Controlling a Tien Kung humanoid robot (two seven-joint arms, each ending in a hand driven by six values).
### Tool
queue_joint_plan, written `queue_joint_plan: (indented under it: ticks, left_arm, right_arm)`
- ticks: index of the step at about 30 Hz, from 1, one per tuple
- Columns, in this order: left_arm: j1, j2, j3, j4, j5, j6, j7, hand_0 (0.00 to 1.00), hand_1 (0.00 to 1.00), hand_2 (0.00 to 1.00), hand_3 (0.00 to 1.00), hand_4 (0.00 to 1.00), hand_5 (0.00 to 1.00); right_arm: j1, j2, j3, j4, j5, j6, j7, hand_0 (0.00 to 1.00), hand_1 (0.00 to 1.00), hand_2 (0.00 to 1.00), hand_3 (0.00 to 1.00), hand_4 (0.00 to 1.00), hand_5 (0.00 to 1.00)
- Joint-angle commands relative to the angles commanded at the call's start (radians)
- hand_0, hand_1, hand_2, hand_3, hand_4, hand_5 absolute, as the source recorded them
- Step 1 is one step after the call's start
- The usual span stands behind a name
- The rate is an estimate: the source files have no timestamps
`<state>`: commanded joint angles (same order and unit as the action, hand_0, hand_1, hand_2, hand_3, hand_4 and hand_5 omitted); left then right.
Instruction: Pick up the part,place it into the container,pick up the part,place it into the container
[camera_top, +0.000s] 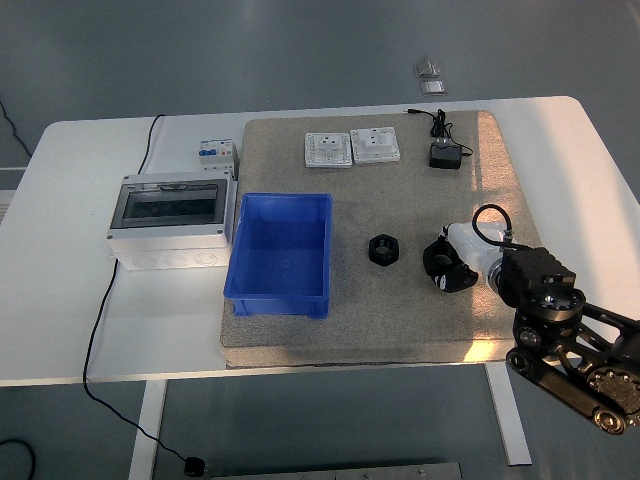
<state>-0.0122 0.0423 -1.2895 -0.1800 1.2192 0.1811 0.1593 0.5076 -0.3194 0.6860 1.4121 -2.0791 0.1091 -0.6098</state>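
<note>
A black hex-shaped part (384, 249) lies on the grey mat, to the right of the blue container (300, 300), which is open and holds nothing. My right hand (446, 264) comes in from the lower right and sits low over the mat, just right of the hex part. The hand is black, and a black part at its fingers blends in with it, so I cannot tell whether the hand holds that part. The left arm is out of view.
A grey electrical box (168, 220) with a clear lid stands left of the container, with a small breaker (217, 155) behind it. Two white socket plates (352, 147) and a black power adapter (445, 153) lie at the mat's far edge. A cable runs off the table's left side.
</note>
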Motion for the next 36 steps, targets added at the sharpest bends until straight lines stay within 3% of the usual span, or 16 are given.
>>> queue_joint_plan:
  ticks: [2,4,11,12,16,17,18,23,24,28,29,30,36]
  left_arm:
    - [0.000,0.000,0.000,0.000,0.000,0.000,0.000,0.715,0.686,0.643,0.748,0.821,0.998]
    - [0.000,0.001,-0.001,0.000,0.000,0.000,-0.001,0.715,0.686,0.643,0.748,0.821,0.998]
    - [-0.004,0.000,-0.013,0.000,0.017,0.000,-0.001,0.715,0.685,0.643,0.747,0.819,0.998]
    - [-0.005,0.000,-0.014,0.000,0.018,0.001,-0.001,0.714,0.685,0.642,0.747,0.821,0.998]
    - [-0.008,-0.001,-0.016,0.000,0.012,0.005,-0.006,0.714,0.685,0.642,0.747,0.821,0.998]
    - [-0.008,0.000,-0.016,0.000,0.010,0.006,-0.007,0.714,0.685,0.642,0.747,0.821,0.998]
    - [-0.008,0.000,-0.017,0.000,0.008,0.007,-0.008,0.714,0.685,0.642,0.746,0.821,0.998]
    - [-0.010,0.000,-0.021,0.000,0.009,0.010,-0.009,0.714,0.685,0.642,0.746,0.821,0.998]
    - [-0.011,0.000,-0.022,0.000,0.009,0.010,-0.009,0.711,0.682,0.636,0.744,0.820,0.998]
    - [-0.011,0.001,-0.024,0.000,0.012,0.011,-0.008,0.711,0.682,0.636,0.744,0.820,0.998]
    - [-0.010,0.001,-0.025,0.000,0.013,0.011,-0.008,0.711,0.682,0.636,0.744,0.820,0.998]
    - [-0.010,0.001,-0.025,0.000,0.013,0.011,-0.008,0.713,0.682,0.635,0.743,0.821,0.998]
    - [-0.009,0.001,-0.025,0.000,0.013,0.011,-0.006,0.712,0.681,0.634,0.741,0.821,0.998]
  right_arm:
    - [0.008,0.002,-0.003,-0.001,0.004,-0.023,0.017,0.318,0.356,0.407,0.499,0.231,0.002]
    - [0.036,0.015,-0.019,-0.005,0.034,-0.082,0.059,0.318,0.356,0.407,0.499,0.231,0.002]
    - [0.167,0.130,-0.154,-0.110,0.189,-0.297,0.272,0.318,0.353,0.415,0.501,0.232,0.002]
    - [0.188,0.149,-0.182,-0.129,0.210,-0.325,0.309,0.402,0.378,0.423,0.504,0.234,0.002]
    - [0.257,0.191,-0.272,-0.184,0.224,-0.386,0.412,0.402,0.378,0.423,0.504,0.234,0.002]
    - [0.270,0.200,-0.294,-0.196,0.217,-0.387,0.436,0.402,0.378,0.423,0.504,0.234,0.002]
    - [0.281,0.207,-0.315,-0.205,0.211,-0.384,0.457,0.491,0.492,0.504,0.557,0.240,0.002]
    - [0.307,0.232,-0.372,-0.233,0.180,-0.326,0.466,0.491,0.492,0.504,0.557,0.240,0.002]
    - [0.310,0.234,-0.378,-0.236,0.176,-0.314,0.460,0.557,0.696,0.730,0.696,0.494,0.147]
    - [0.317,0.240,-0.392,-0.240,0.158,-0.270,0.439,0.557,0.696,0.730,0.696,0.494,0.147]
    - [0.317,0.240,-0.393,-0.240,0.156,-0.266,0.437,0.557,0.696,0.730,0.696,0.494,0.147]
    - [0.318,0.241,-0.394,-0.240,0.154,-0.263,0.436,0.530,0.782,0.820,0.779,0.561,0.233]
    - [0.318,0.242,-0.397,-0.239,0.150,-0.256,0.436,0.528,0.790,0.829,0.797,0.575,0.261]
